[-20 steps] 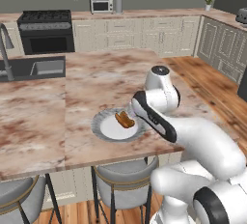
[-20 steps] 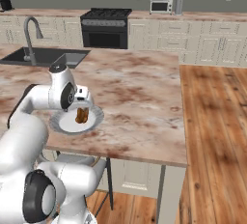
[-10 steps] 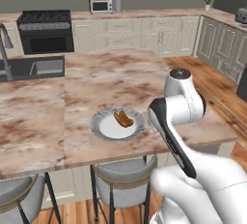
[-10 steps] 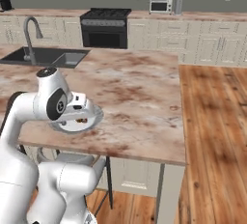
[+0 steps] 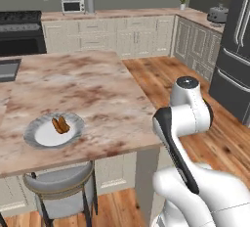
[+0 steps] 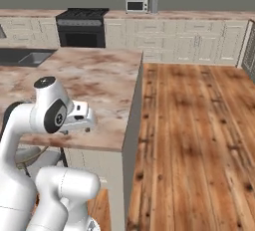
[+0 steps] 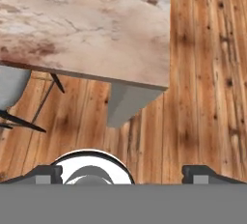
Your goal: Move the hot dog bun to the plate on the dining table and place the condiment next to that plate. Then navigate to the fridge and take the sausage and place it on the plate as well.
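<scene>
The gripper hangs low off the corner of the dining table, pointing at the wood floor; its two dark tips stand wide apart with nothing between them. A grey stool sits tucked under the table edge. On the marbled top above it the plate holds the hot dog bun. Further off on the right stands the dark fridge. A microwave rests on the back counter
</scene>
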Motion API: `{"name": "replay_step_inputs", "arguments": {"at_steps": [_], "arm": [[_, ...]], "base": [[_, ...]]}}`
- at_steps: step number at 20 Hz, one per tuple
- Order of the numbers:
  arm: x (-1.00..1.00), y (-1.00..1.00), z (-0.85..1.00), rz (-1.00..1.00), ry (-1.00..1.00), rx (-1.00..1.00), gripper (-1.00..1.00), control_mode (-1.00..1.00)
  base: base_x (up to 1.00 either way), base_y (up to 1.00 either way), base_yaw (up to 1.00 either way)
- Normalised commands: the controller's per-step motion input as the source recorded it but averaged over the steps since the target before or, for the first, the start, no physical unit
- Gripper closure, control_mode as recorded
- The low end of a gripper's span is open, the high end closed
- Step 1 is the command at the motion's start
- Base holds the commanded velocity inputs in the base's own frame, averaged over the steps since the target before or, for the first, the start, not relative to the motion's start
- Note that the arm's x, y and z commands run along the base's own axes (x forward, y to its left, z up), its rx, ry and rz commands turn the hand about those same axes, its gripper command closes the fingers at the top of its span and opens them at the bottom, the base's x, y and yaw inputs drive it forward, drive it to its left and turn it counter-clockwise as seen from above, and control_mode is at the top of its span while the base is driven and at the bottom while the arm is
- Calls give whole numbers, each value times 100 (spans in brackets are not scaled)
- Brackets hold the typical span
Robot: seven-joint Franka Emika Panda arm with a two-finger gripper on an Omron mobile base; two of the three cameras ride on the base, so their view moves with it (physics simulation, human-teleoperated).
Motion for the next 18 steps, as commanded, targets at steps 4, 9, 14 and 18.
{"name": "replay_step_inputs", "arguments": {"at_steps": [4, 9, 14, 18], "arm": [[0, 0, 0, 0, 0, 0, -100, 100], [0, 0, 0, 0, 0, 0, -100, 100], [0, 0, 0, 0, 0, 0, -100, 100], [0, 0, 0, 0, 0, 0, -100, 100]], "base": [[15, -100, -7], [37, -100, 0], [75, -100, 0], [100, -100, 2]]}}
